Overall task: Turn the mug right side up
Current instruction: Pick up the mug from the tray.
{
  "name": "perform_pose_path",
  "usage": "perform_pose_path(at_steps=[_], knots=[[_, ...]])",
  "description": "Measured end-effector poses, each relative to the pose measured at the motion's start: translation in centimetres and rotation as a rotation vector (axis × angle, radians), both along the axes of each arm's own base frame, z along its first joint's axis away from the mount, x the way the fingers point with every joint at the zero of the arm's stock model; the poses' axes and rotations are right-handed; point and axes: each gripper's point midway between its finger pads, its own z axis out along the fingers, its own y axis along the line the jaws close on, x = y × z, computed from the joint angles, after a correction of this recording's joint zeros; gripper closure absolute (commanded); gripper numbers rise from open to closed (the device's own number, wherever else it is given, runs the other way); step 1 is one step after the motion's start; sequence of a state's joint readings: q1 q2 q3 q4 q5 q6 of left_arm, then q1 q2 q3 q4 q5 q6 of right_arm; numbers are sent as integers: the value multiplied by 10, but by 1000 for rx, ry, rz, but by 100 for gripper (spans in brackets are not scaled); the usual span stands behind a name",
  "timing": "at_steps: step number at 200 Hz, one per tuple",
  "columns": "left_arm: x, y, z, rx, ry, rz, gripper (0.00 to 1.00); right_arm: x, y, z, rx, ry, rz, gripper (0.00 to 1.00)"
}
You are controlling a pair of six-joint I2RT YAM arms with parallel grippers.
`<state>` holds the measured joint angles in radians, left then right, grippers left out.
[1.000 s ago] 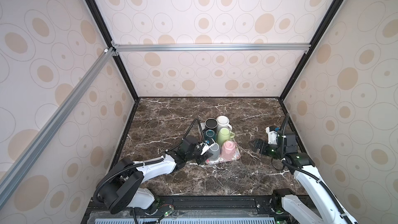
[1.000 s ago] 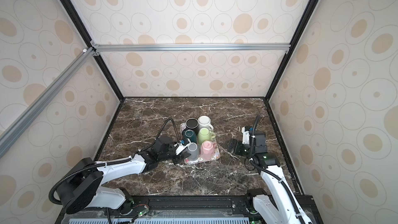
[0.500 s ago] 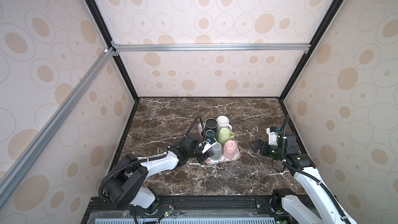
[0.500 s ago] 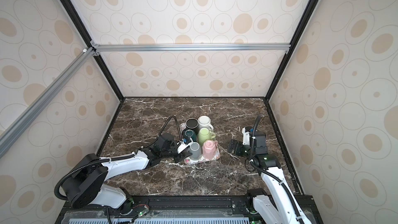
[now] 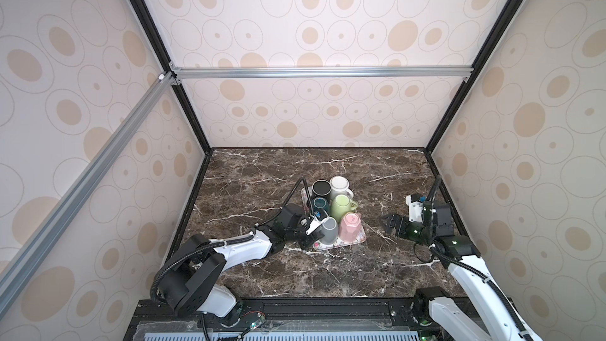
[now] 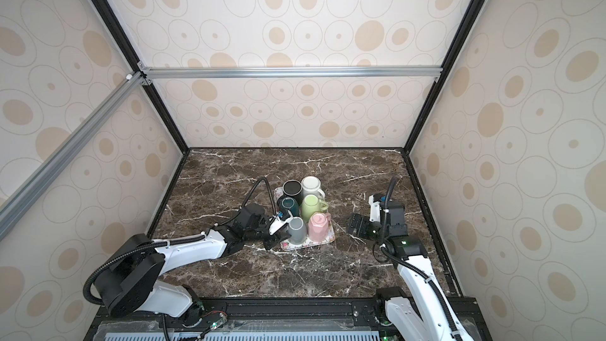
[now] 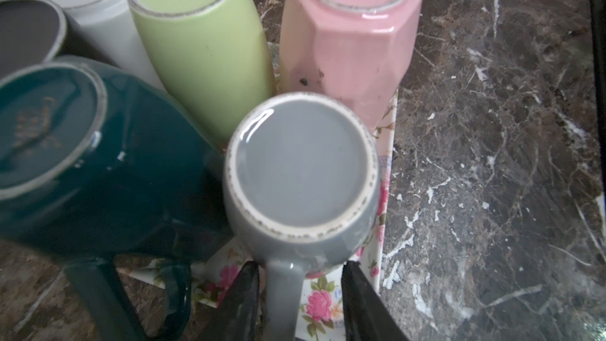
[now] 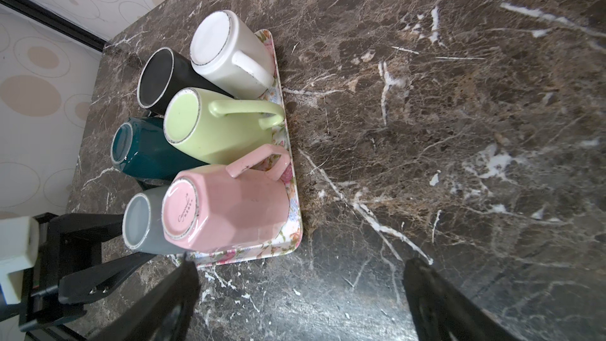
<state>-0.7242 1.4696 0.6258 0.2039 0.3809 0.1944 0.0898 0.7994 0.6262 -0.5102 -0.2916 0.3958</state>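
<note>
Grey ceramic mug (image 7: 301,165), upside down at the near corner of the flowered rectangular tray (image 7: 383,175), has its handle (image 7: 282,293) between the parted jaws of the left pincer (image 7: 300,267), not yet clamped. Right pincer (image 8: 301,263) hangs spread wide above the dark marble tabletop (image 8: 426,126).

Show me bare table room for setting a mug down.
Free table: the stretch between tray and back wall; the strip in front of the tray. Crowded: the tray, full of mugs; left pincer at the grey mug, right pincer beside the tray.
</note>
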Motion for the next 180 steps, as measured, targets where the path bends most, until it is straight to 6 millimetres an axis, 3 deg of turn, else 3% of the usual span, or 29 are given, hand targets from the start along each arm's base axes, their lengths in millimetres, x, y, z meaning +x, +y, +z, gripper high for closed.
perform_pose_path(at_steps=[30,81,180], knots=[[-3,1,-6,11,24,-3,60,0,0,0,0,0,0,0],[-3,1,-6,7,36,5,70,0,0,-1,0,2,-1,0],[-4,3,-6,11,55,22,69,-2,0,-1,1,-2,-1,0]])
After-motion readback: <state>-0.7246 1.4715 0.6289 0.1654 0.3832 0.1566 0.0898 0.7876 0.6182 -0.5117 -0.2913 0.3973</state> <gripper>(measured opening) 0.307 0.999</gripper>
